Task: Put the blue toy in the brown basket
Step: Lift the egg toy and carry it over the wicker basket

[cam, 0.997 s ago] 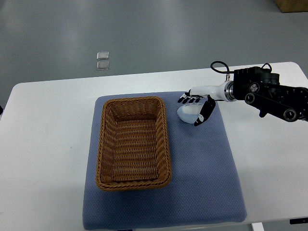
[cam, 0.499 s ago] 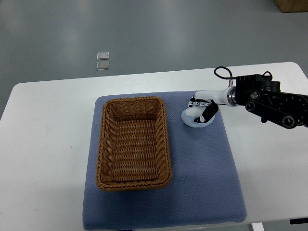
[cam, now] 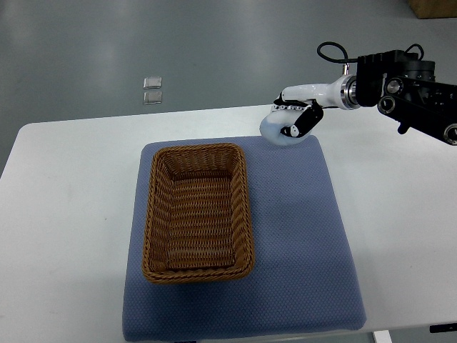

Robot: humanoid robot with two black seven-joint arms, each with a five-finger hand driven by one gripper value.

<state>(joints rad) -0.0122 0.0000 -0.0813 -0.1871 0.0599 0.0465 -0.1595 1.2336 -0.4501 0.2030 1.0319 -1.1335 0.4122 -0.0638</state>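
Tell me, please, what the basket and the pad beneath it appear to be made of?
The brown basket looks like woven wicker or rattan: ribbed strands, braided rim, slight sheen. The blue mat looks like soft fabric or foam, matte with a fine dimpled texture; which one, I cannot tell.

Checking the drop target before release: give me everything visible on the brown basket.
The brown basket is a rectangular wicker tray, woven in light brown strands with a thicker braided rim and sloping walls. It sits upright on the blue mat, long side running away from the robot, on the mat's left half. Its inside holds nothing. Nothing touches it but the mat; the right hand, closed on the pale blue toy, is up beyond its far right corner.
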